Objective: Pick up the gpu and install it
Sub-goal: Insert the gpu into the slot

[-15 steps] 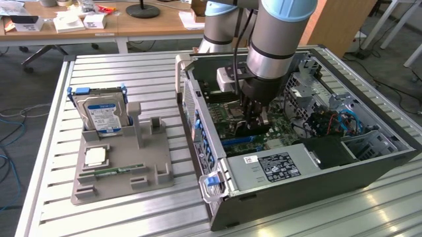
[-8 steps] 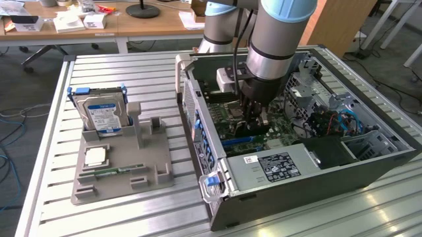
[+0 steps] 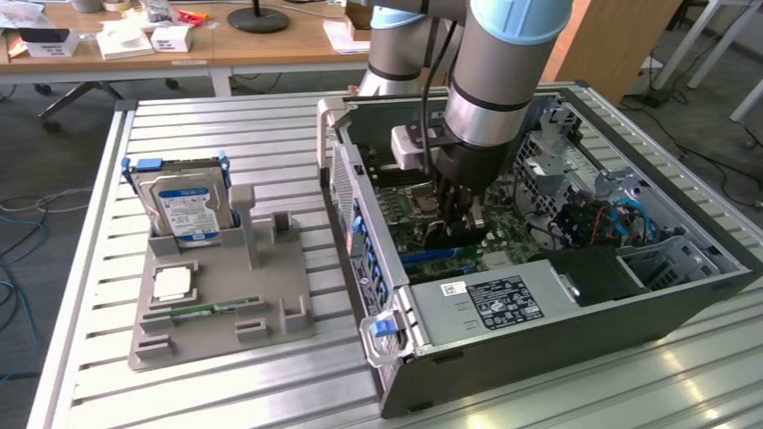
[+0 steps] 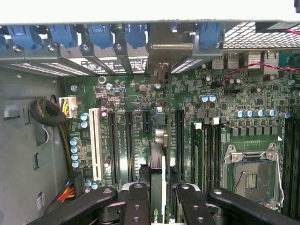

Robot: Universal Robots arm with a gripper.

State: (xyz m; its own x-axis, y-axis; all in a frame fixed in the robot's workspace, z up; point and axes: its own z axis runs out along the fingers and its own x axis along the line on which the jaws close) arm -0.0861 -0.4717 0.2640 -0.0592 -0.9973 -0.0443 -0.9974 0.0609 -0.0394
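Wood desks (image 3: 238, 49) bkgd, grey floor (image 3: 709, 98)

Silver-grey arm (image 3: 495, 89) with pale blue joint caps, black end effector (image 4: 160, 187)

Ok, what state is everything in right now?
computer case: lying on its side, open.
gpu: clamped upright in the hand, over the motherboard slots.
hand: shut on the gpu, inside the computer case.
hard drive: upright in the grey holder.
memory stick: on its long edge in the grey holder.
CPU socket: empty.

The hand (image 4: 158, 190) is matt black, the motherboard (image 4: 140, 96) glossy green, the table (image 3: 238, 384) ribbed bare metal.
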